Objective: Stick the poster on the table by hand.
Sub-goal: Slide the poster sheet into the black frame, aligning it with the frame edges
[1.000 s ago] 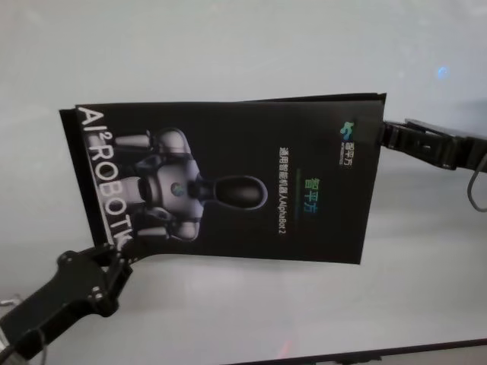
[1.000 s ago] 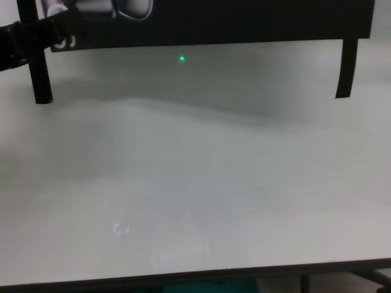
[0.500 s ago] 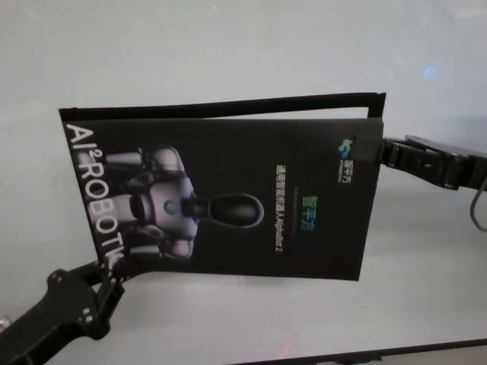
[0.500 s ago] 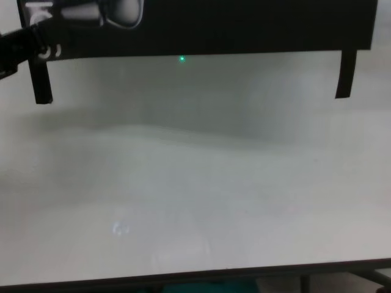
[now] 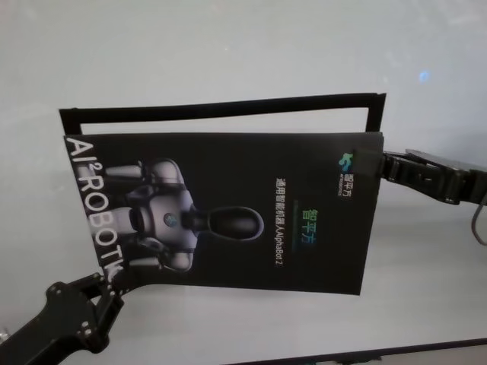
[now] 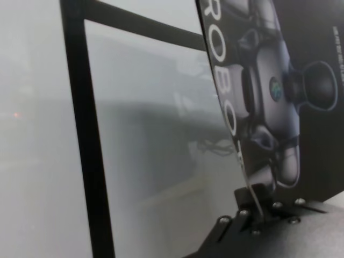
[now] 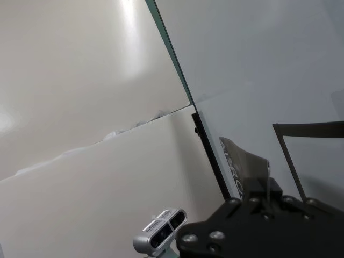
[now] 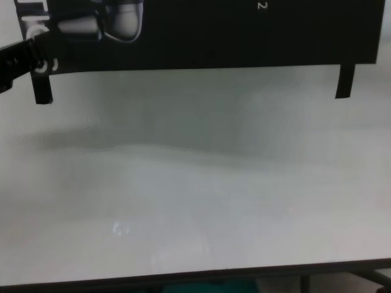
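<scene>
The poster [image 5: 243, 213], a black glossy sheet with white lettering and a grey robot picture, hangs spread above the white table [image 5: 228, 46]. My left gripper [image 5: 114, 285] is shut on its near left corner, and the left wrist view shows that pinch [image 6: 257, 207] on the sheet's edge [image 6: 290, 80]. My right gripper [image 5: 379, 162] is shut on the right edge, with the sheet [image 7: 239, 161] curling out of it [image 7: 267, 185]. In the chest view the poster [image 8: 232, 30] fills the top, above the table [image 8: 195, 201].
Narrow black tape strips [image 5: 221, 106] frame the poster's far side and are stuck to the table. The table's dark front edge [image 8: 195, 278] runs along the bottom of the chest view. A small grey camera unit [image 7: 161, 236] shows in the right wrist view.
Both grippers have carried the poster nearer and lower. Its bottom edge hangs lower in the chest view, and more of the tape frame shows beyond it in the head view.
</scene>
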